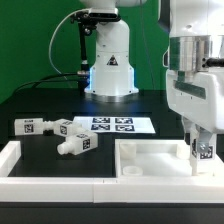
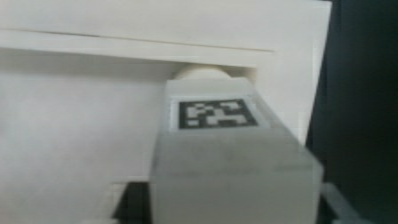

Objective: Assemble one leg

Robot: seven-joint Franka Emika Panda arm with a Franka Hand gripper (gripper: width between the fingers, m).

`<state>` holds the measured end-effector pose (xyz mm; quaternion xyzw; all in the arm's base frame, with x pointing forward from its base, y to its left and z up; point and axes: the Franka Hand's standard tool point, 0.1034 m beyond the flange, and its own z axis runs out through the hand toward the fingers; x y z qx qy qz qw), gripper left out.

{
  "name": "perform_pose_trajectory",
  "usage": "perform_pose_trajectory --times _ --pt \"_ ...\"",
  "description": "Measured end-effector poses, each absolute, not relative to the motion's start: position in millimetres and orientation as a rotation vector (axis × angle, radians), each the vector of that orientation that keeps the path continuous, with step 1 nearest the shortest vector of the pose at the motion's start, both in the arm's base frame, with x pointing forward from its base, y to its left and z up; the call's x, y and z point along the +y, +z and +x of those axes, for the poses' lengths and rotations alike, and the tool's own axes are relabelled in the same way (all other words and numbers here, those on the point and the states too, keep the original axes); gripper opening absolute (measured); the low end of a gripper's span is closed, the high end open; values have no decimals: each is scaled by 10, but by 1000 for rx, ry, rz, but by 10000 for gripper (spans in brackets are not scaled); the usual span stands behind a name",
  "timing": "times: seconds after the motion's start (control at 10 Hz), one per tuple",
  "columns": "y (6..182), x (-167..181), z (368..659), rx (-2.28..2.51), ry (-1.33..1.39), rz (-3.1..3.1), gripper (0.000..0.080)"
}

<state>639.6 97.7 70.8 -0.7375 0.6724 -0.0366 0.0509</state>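
Observation:
My gripper (image 1: 202,140) is shut on a white leg (image 1: 203,152) and holds it upright at the right end of the large flat white slab (image 1: 150,156). In the wrist view the leg (image 2: 222,150) fills the space between my gripper's (image 2: 228,212) jaws. Its square tag faces the camera, and its far end meets a rounded spot at the corner of the slab (image 2: 71,120). Three more legs lie on the table at the exterior view's left: one (image 1: 30,125), a second (image 1: 68,127) and a third (image 1: 76,145).
The marker board (image 1: 112,124) lies behind the slab near the robot's base (image 1: 110,65). A white raised border (image 1: 12,160) runs along the table's front and left.

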Motion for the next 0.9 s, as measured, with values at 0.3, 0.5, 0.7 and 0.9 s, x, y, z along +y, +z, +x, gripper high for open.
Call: perform_pose_trajectory --times 0.3,0.5,0.7,0.9 --pt "823 1049 6499 1404 -180 -2699 635" --pt "818 1038 6503 1166 -201 -2821 647" --pt "816 1024 6504 967 -213 -2911 649" --pt "741 1038 6493 444 -227 -3076 649"
